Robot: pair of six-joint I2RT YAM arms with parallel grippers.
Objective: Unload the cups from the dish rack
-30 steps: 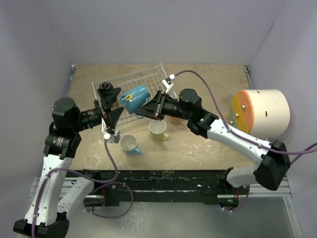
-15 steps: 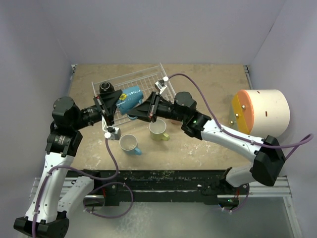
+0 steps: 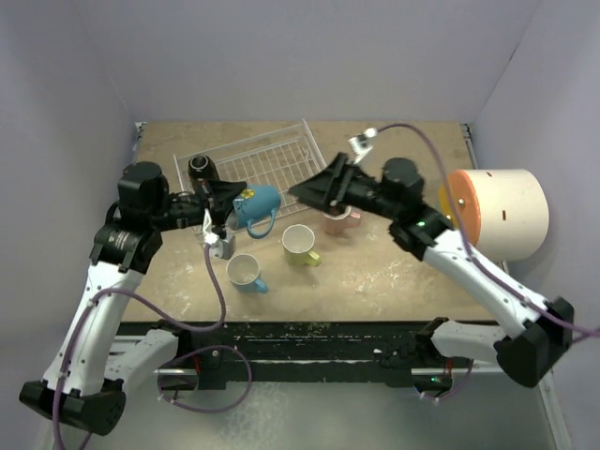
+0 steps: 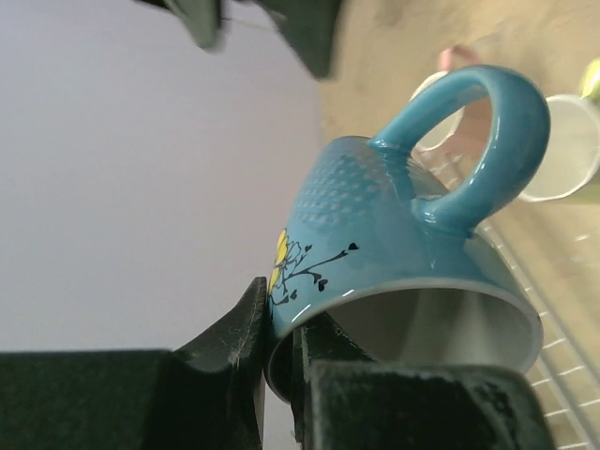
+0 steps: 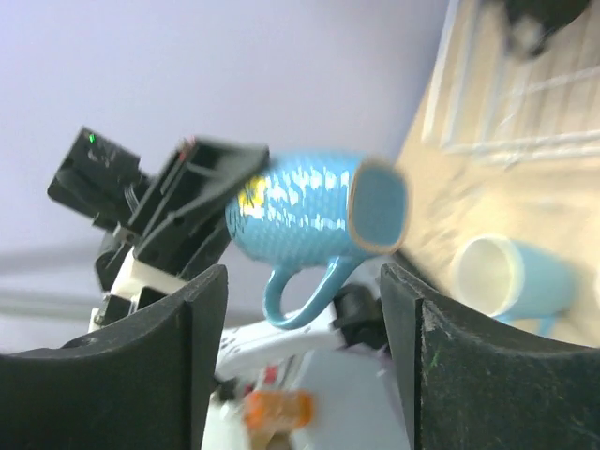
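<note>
Over the near side of the dish rack [image 3: 281, 150], the left gripper [image 3: 230, 202] holds a blue cup [image 3: 257, 205] up in the air. Its two fingers are pinched tight on the cup's rim, one inside and one outside. The cup lies on its side. Its open mouth faces the left fingers and its bottom points away toward the right gripper [image 3: 312, 190]. Its handle points toward the near edge of the table [image 3: 394, 272]. The right gripper sits just to the right of the cup and does not touch it. Its fingers are apart with nothing between them. So the left arm is the one that has the cup, and I think it should tip the cup upright and set it on the table. Three cups already stand there: a pink cup [image 3: 338, 221], a yellow-green cup [image 3: 301, 244] and a pale blue cup [image 3: 246, 272]. The bare spot on their near side looks good. A black cup [image 3: 200, 167] waits in the rack's far left corner. The blue cup has a little yellow shape, maybe a bird, on a black twig with tiny hearts. I see no words anywhere.
</note>
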